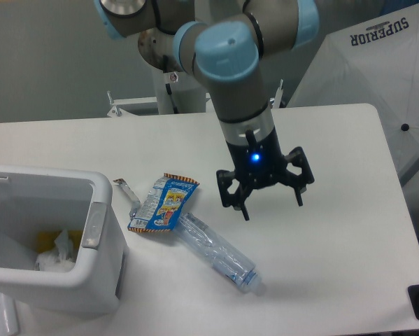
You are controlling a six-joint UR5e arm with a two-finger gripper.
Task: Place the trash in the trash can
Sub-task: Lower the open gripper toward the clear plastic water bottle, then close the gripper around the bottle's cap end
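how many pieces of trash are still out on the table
3: a wrapper beside the bin, a bottle partly under it, and a small silvery-clear item next to the wrapper. More already lies inside the bin.
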